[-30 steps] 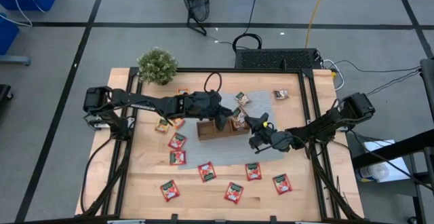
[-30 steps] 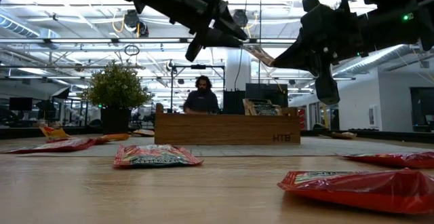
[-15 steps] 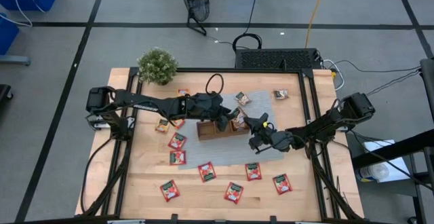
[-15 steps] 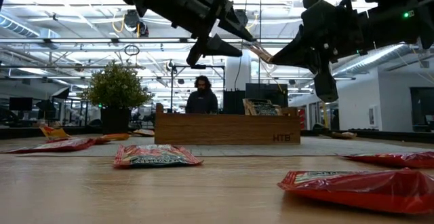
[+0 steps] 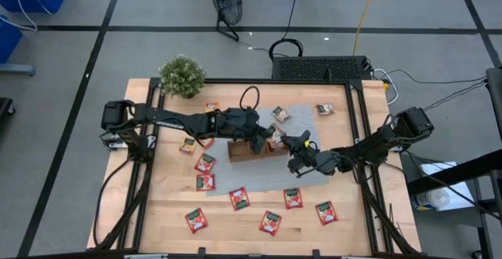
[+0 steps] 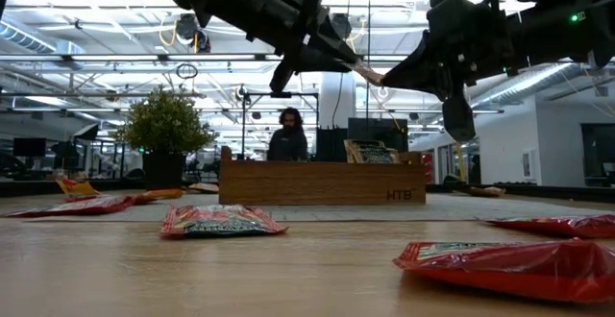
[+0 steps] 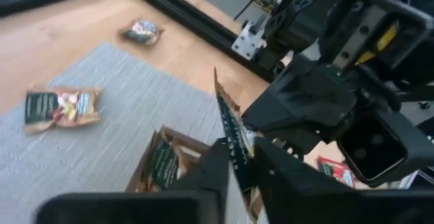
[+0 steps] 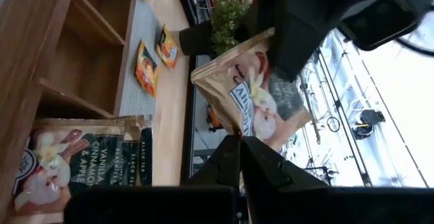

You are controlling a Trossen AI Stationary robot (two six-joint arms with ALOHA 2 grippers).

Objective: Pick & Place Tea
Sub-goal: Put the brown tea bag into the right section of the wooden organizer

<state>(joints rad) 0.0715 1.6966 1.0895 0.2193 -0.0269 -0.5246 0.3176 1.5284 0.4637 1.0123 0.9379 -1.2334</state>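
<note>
- Above the centre of the high view, both arms met over the wooden tray [image 5: 252, 150], which sat on a grey mat [image 5: 314, 133] on the wooden table [image 5: 165, 204].
- The left gripper [image 6: 351, 62] and the right gripper [image 6: 389, 75] both pinched one grey-brown tea sachet [image 6: 368, 71], held in the air between them, upper middle of the low view.
- From the left wrist view, the sachet [image 7: 228, 125] stood on edge, clamped between that arm's dark fingers [image 7: 211, 166], with the right arm's gripper body just behind it.
- From the right wrist view, the same sachet [image 8: 247, 91] was nipped at its lower corner by the right arm's closed fingers [image 8: 261, 163].
- More grey-brown sachets [image 8: 74, 153] already lay in one tray compartment.
- Red sachets [image 5: 271, 222] were scattered along the lower part of the high view; orange-yellow ones [image 5: 188, 144] lay left of the tray.
- A potted plant [image 5: 182, 75] stood at the table's upper left corner.
- A person [image 6: 289, 136] sat beyond the tray, centre of the low view.
</note>
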